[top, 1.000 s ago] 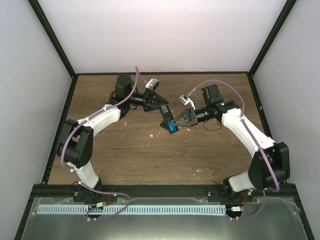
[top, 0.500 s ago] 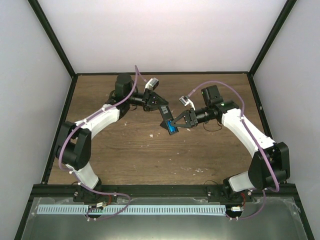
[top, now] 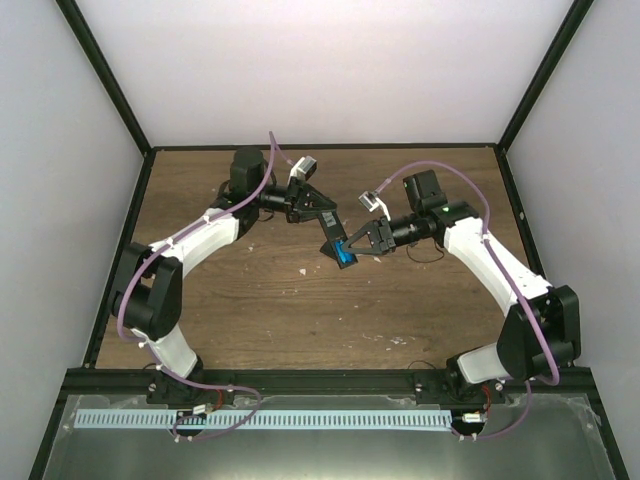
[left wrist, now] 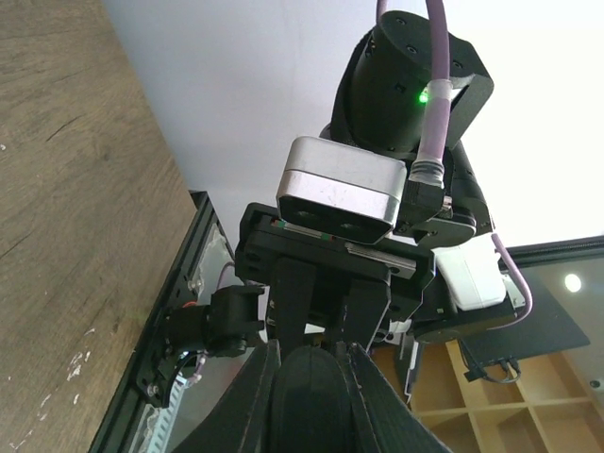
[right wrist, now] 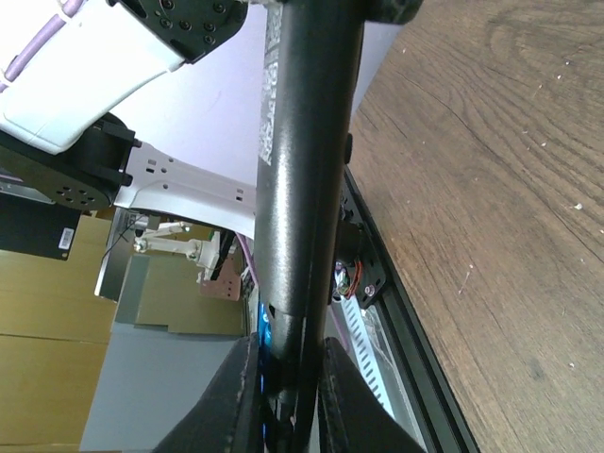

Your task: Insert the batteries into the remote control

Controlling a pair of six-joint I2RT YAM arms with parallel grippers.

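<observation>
Left gripper (top: 322, 218) clamped tight on top end of remote control (top: 333, 238), fixturing it airborne over mid-worktop, nearer the far edge. Right gripper (top: 352, 249) nearly closed, squeezing blue battery (top: 346, 259) against the lower end, likely seating it.

We look down from high above near edge, whole brown wooden table (top: 300, 310) in frame. Left wrist view: very near, facing along slim black remote bar (left wrist: 311, 401) at white-and-black right arm (left wrist: 406, 66). Right wrist view: equally near, facing back along same bar toward white left arm (right wrist: 94, 66). All share bar, table.
</observation>
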